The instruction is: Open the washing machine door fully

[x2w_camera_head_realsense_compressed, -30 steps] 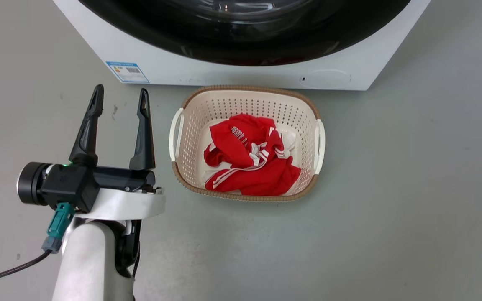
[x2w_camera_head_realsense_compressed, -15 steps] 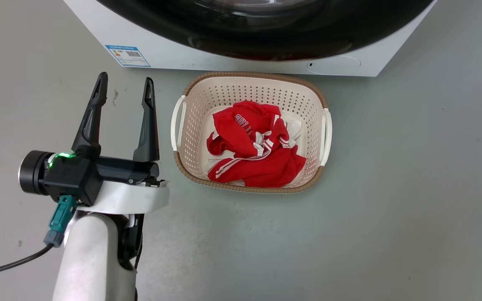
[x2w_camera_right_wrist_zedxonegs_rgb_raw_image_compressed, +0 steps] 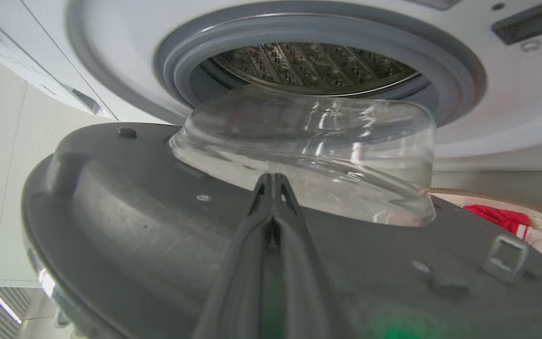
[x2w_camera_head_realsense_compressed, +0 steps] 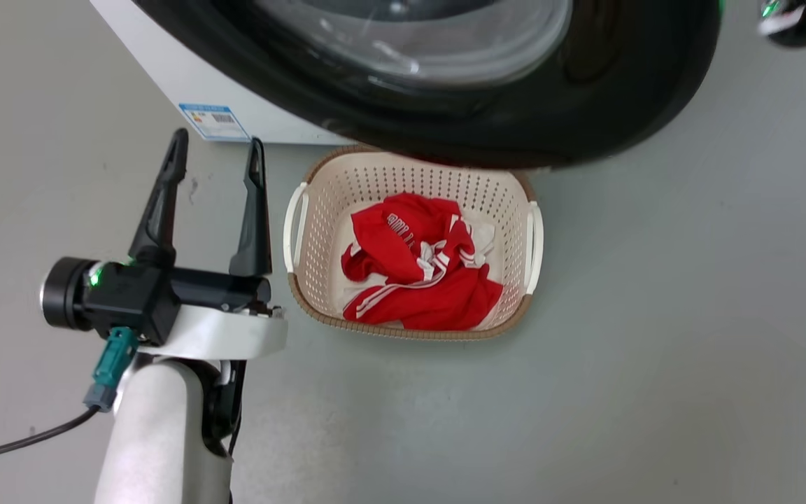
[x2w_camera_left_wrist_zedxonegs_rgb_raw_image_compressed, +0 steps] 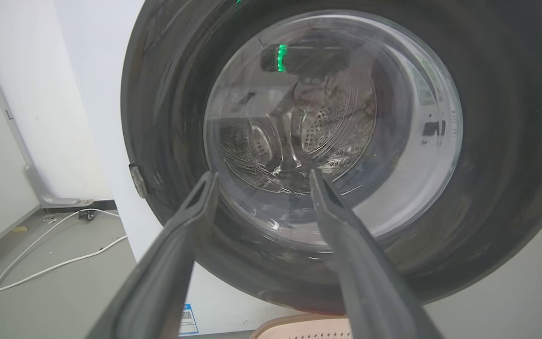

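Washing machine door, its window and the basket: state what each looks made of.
Door: glossy black plastic, probably, judging by its mirror-like sheen. Window: clear glass or plastic, see-through with bright glints. Basket: cream moulded plastic, perforated all over. Its brown rim looks woven, perhaps imitation.

Light: bright, even, diffuse; soft shadows on floor. Glare: white streaks on washing machine door glass, 12 o'clock, head view. Blur: fingers soft and door smeared, left wrist view.
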Controlling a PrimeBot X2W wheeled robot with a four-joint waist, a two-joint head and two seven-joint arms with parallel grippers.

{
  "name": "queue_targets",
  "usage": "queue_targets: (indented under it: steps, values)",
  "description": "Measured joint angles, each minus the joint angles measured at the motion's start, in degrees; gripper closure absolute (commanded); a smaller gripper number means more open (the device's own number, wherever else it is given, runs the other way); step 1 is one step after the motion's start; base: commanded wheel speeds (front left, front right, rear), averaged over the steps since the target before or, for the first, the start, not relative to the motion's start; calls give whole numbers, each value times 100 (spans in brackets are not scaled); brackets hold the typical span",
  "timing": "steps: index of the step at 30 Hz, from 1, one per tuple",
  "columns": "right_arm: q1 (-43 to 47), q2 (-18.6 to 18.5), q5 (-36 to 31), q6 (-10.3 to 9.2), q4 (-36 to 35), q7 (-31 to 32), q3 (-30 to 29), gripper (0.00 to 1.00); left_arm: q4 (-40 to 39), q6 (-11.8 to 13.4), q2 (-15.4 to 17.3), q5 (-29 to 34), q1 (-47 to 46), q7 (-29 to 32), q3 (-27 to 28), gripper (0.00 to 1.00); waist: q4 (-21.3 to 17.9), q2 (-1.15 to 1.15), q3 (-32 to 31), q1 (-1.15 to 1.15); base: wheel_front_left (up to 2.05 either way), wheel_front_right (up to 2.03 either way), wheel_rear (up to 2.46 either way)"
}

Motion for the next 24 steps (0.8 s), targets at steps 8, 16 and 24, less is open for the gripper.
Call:
queue_targets:
  steps: [8, 16, 24]
  values:
    - [910, 107, 261, 0, -602, 572, 56, 100, 179, 5, -3, -1, 281, 0, -88, 0, -33, 0, -492, 0, 0, 0, 0]
    - [1886, 430, 500, 0, -1178, 811, 178, 100, 343, 53, -3, -19, 724, 0, -185, 0, -25, 0, -1121, -1, 0, 0, 0]
    - [2697, 842, 632, -1, -1622, 720, 355, 100, 463, 121, -4, -123, 993, 0, -365, 0, 32, 0, -1604, -1, 0, 0, 0]
